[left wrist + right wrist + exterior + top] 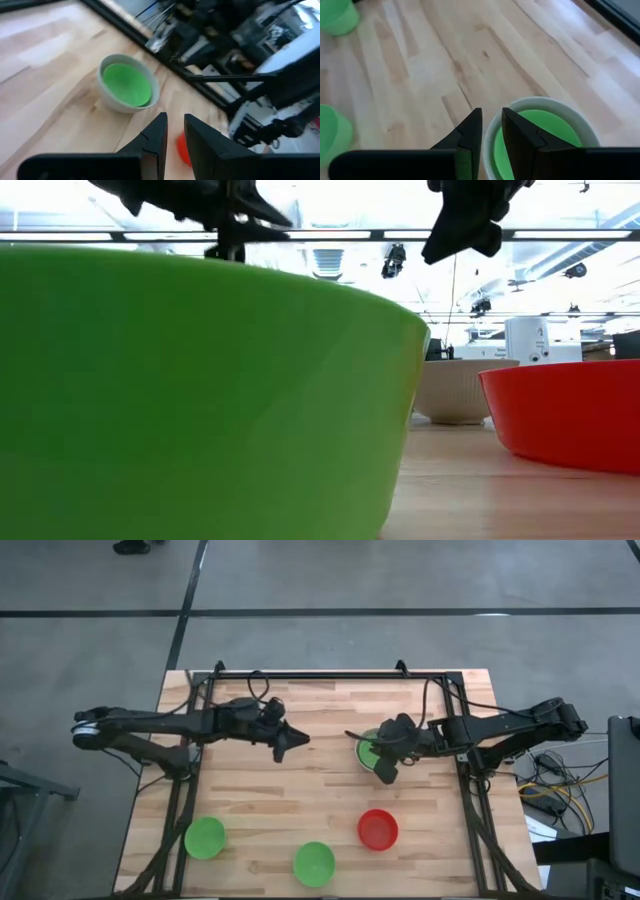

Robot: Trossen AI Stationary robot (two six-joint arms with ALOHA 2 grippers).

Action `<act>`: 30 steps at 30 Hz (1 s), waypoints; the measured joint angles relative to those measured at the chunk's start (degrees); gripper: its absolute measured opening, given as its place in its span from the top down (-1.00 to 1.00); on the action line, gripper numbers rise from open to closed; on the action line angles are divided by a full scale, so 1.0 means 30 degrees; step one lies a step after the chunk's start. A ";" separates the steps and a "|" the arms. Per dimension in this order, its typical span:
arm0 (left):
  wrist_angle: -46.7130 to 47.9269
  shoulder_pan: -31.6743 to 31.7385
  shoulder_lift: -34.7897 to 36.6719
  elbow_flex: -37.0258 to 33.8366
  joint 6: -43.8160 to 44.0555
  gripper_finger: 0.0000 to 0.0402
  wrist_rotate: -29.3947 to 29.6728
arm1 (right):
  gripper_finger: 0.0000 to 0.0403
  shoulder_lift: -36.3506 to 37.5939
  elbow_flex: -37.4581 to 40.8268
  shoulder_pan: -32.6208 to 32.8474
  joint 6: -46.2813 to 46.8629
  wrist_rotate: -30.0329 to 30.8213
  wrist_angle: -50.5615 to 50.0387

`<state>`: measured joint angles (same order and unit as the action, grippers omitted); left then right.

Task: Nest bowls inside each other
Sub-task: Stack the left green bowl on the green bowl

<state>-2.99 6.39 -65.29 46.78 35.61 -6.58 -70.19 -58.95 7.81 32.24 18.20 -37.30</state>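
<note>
A pale grey-white bowl (362,743) sits right of the table's middle with a green bowl (370,752) nested inside it; both show in the left wrist view (127,85) and the right wrist view (540,135). Resting on their bases near the front edge are two more green bowls (205,837) (314,863) and a red bowl (378,828). My right gripper (385,774) (491,127) hangs above the nested pair's near rim, its fingers a little apart and empty. My left gripper (300,740) (175,131) hovers left of that pair, pointing toward it, also narrowly open and empty.
In the low view one green bowl (200,400) fills the foreground, with the red bowl (570,415) to its right and the pale bowl (455,390) behind. Bare wood lies between the arms and the front bowls. Cables and a dark frame (470,820) run along the table's sides.
</note>
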 joint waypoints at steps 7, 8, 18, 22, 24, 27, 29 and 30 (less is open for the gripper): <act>0.3380 -0.1396 0.2639 -0.0078 -0.1188 0.66 0.0054 | 0.69 0.0015 0.0040 0.0007 -0.0351 0.0508 0.0242; 0.4405 -0.1597 0.3086 -0.0087 -0.1311 0.66 0.0056 | 0.68 0.0019 0.0040 0.0007 -0.0516 0.0511 0.0294; 0.8289 -0.3238 0.7640 -0.0167 -0.1391 0.66 -0.0486 | 0.63 0.0194 -0.0523 0.0015 -0.2196 0.0493 0.1135; 1.0506 -0.3378 0.8721 -0.0386 -0.1416 0.66 -0.1643 | 0.61 0.0193 -0.0631 0.0015 -0.2056 0.0485 0.1222; 1.3046 -0.3371 0.9102 -0.0400 -0.0869 0.66 -0.1636 | 0.62 0.0197 -0.0624 0.0015 -0.2074 0.0479 0.1215; 1.6507 -0.3364 0.9663 -0.0415 0.0202 0.66 -0.1559 | 0.65 0.0189 -0.0594 0.0015 -0.2087 0.0452 0.1206; 1.8012 -0.3371 1.0067 -0.0415 0.0762 0.66 -0.1612 | 0.66 0.0189 -0.0594 0.0015 -0.2096 0.0442 0.1212; 1.8408 -0.3378 1.0318 -0.0415 0.0895 0.66 -0.1739 | 0.67 0.0189 -0.0594 0.0015 -0.2096 0.0442 0.1216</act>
<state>52.24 -3.75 -34.34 45.54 38.30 -11.80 -69.63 -60.73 7.86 25.96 19.53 -33.65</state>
